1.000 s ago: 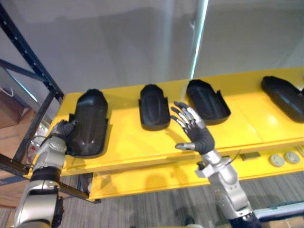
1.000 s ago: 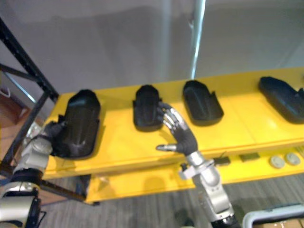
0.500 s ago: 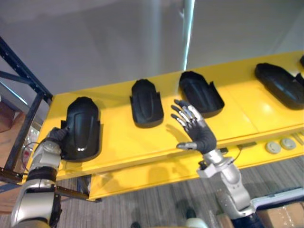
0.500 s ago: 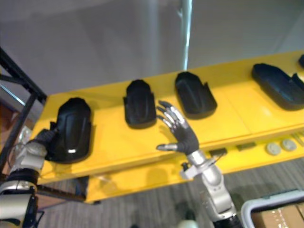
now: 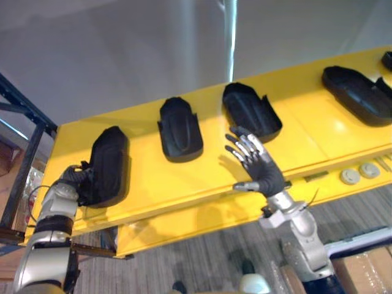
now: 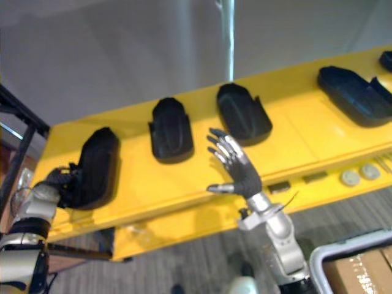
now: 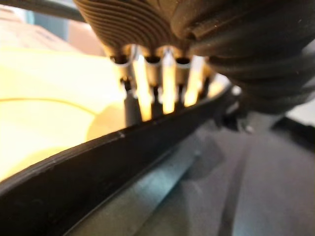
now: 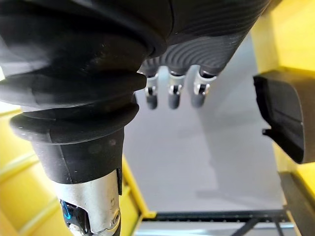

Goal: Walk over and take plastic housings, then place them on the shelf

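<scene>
Well over to the left, the left hand (image 5: 72, 179) curls its fingers round the left edge of a black plastic housing (image 5: 110, 164), which sits tilted on the yellow shelf (image 5: 153, 177). The right hand (image 5: 262, 171) hovers over the shelf's near edge with its fingers spread, holding nothing. Farther right lie a second housing (image 5: 180, 128), a third housing (image 5: 251, 111) and a fourth housing (image 5: 358, 92).
</scene>
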### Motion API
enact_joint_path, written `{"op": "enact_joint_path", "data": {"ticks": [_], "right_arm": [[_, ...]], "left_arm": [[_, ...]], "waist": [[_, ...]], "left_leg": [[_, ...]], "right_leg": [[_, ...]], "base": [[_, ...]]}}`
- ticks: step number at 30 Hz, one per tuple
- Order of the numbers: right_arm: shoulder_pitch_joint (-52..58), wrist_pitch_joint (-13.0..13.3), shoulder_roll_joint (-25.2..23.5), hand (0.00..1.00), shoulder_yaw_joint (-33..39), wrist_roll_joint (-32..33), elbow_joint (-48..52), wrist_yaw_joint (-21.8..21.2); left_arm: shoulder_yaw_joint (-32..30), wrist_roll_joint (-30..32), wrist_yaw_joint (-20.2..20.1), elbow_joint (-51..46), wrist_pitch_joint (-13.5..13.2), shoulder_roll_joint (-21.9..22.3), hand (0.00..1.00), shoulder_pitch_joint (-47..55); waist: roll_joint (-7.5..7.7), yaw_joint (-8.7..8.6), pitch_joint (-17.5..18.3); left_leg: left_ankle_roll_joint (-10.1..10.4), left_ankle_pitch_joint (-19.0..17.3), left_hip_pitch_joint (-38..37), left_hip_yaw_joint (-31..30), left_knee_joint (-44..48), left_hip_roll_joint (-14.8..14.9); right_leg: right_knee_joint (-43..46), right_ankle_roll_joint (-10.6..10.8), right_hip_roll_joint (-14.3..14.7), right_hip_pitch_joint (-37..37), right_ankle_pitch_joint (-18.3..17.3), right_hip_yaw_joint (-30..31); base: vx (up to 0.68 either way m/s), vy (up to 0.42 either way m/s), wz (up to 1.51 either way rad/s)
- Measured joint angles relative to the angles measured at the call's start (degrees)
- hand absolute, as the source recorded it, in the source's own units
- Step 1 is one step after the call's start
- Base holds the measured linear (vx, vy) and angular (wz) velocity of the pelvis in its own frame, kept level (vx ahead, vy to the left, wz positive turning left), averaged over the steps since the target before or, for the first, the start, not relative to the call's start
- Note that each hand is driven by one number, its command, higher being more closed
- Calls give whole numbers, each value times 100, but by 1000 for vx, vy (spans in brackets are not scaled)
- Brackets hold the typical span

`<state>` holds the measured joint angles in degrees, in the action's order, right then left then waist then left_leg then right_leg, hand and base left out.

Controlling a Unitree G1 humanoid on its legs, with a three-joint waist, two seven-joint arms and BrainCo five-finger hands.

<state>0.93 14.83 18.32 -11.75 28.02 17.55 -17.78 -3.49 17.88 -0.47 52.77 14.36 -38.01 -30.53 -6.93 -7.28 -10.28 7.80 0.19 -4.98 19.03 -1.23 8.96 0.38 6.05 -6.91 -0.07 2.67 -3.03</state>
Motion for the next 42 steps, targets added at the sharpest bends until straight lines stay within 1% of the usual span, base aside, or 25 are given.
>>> {"op": "enact_joint_path", "data": {"ticks": [1,5,7,8,9,10,11,12,13,15,16,17,18,19,21,22,23,25,27,28,31,34,36,38,42], "right_arm": [[12,0,0,0,0,0,0,1],[47,3,-1,0,-1,1,-1,19],[61,23,-3,0,-4,0,-1,26],[66,30,-4,0,-6,0,-1,27],[90,98,-7,0,-22,0,-2,33],[149,223,-10,0,-28,-7,-3,48],[172,280,-13,0,-34,-8,-3,53],[188,397,-13,0,-63,-38,-3,75],[194,473,-15,0,-82,-73,-3,91],[202,730,-59,0,-141,-105,-3,154],[211,793,-121,0,-138,-157,-3,162],[220,894,-174,0,-149,-183,-3,164],[213,942,-209,0,-172,-181,-2,164],[208,964,-233,0,-194,-182,-2,168],[203,1035,-295,0,-248,-240,-2,245],[189,1041,-314,0,-245,-297,-4,289],[113,1081,-345,0,-228,-403,-6,348],[-105,1184,-394,0,-172,-538,-8,417],[-238,1188,-423,0,-54,-584,-38,409],[-311,1188,-437,0,-6,-583,-68,394],[-532,1185,-497,0,-28,-572,-183,215],[-642,1155,-559,0,-149,-574,-273,150],[-693,1127,-581,0,-310,-587,-303,165],[-776,1110,-593,0,-410,-660,-381,187],[-1141,707,-589,0,-550,-1276,-829,293]], "left_arm": [[-1,-2,73,11,50,0,0,0],[-29,-94,830,28,178,1,0,0],[-115,-371,1462,-24,181,1,0,-4],[-163,-423,1596,-59,181,2,0,-4],[-275,-493,1988,-158,148,3,0,-7],[-363,-688,2431,-258,24,2,0,-51],[-426,-733,2614,-301,-50,2,0,-84],[-556,-906,2992,-404,-296,0,0,-140],[-587,-959,3169,-466,-441,-2,0,-159],[-710,-1262,3609,-892,-1104,1,0,-168],[-735,-1294,3685,-1087,-1226,18,0,-157],[-762,-1313,3811,-1598,-1542,48,0,-78],[-766,-1341,3849,-2305,-1832,142,0,79],[-775,-1345,3855,-2689,-1953,230,0,176],[-823,-1578,3763,-4122,-2531,927,0,642],[-826,-1606,3725,-4469,-2653,1130,0,788],[-841,-1644,3535,-5142,-2834,1543,0,1133],[-815,-1736,3223,-6034,-3022,2157,0,1814],[-753,-1734,2979,-6413,-3048,2417,0,2189],[-736,-1742,2785,-6643,-3058,2533,0,2472],[-704,-1802,2423,-7053,-3112,2640,0,2995],[-604,-1790,2297,-7175,-3174,2844,0,3283],[-445,-1787,2168,-7243,-3240,3026,0,3610],[-309,-1810,2139,-7255,-3293,3099,0,3798],[-166,-1868,2008,-7252,-3288,3228,0,4022]], "waist": [[-1,0,-1],[1,-2,-2],[0,-7,-3],[1,-7,-3],[6,-7,-6],[7,2,-7],[8,7,-7],[14,10,-11],[15,13,-12],[37,25,-25],[44,25,-30],[77,27,-41],[100,40,-29],[104,58,-28],[117,103,-1],[131,120,16],[153,192,30],[176,319,53],[218,434,84],[255,557,198],[360,715,433],[425,772,593],[470,901,673],[511,951,747],[594,1025,780]], "left_leg": [[0,0,1,0,-1,0],[2,-3,12,-16,-9,-1],[8,-10,17,-24,-12,-1],[9,-11,19,-28,-13,-1],[10,-12,28,-39,-18,-1],[10,-12,46,-47,-19,-1],[10,-12,55,-56,-19,-1],[10,-12,65,-68,-19,-1],[9,-12,69,-75,-19,-1],[9,-11,73,-93,-21,-1],[8,-10,72,-97,-32,-1],[8,-9,65,-119,-37,-1],[7,-8,58,-143,-43,-1],[7,-8,37,-154,-51,-3],[8,6,-26,-348,-114,-29],[6,23,-26,-413,-139,-38],[9,61,-32,-477,-181,-40],[17,175,-93,-656,-329,-50],[25,196,-89,-785,-330,-51],[32,209,-50,-889,-331,-56],[24,267,40,-1149,-336,-82],[12,313,127,-1364,-369,-131],[7,317,140,-1406,-372,-162],[-8,354,229,-1536,-375,-193],[-26,419,305,-1665,-379,-228]], "right_leg": [[0,1,0,0,-1,0],[0,7,0,-4,-13,-4],[2,12,0,-6,-27,-8],[2,13,1,-8,-30,-9],[1,12,2,-17,-33,-11],[1,12,1,-21,-37,-14],[1,12,1,-23,-39,-19],[0,11,2,-26,-39,-25],[-1,11,1,-26,-39,-27],[-2,12,2,-20,-38,-41],[-3,12,4,-14,-38,-60],[-3,12,1,14,-38,-122],[-5,12,-3,41,-38,-157],[-9,12,-5,66,-38,-170],[-89,28,-32,299,-50,-371],[-118,38,-41,344,-56,-444],[-147,40,-42,406,-59,-529],[-207,39,-37,517,-60,-737],[-240,44,-35,622,-75,-871],[-266,40,-36,648,-88,-970],[-291,38,-50,762,-137,-1258],[-290,58,-82,816,-185,-1462],[-290,68,-119,834,-201,-1549],[-288,70,-135,821,-201,-1643],[-247,70,-163,821,-202,-1757]], "base": [[0,0,0],[0,0,0],[0,0,0],[0,0,0],[11,-1,5],[13,0,6],[10,0,7],[7,-1,4],[8,-1,4],[2,-1,2],[0,-6,7],[-4,-8,11],[-1,-6,11],[9,2,12],[4,3,32],[-1,-3,48],[7,-11,37],[11,-21,43],[-14,-18,40],[-22,-17,45],[-8,-14,47],[-27,-5,36],[-21,9,14],[-14,3,29],[-19,-2,19]]}}
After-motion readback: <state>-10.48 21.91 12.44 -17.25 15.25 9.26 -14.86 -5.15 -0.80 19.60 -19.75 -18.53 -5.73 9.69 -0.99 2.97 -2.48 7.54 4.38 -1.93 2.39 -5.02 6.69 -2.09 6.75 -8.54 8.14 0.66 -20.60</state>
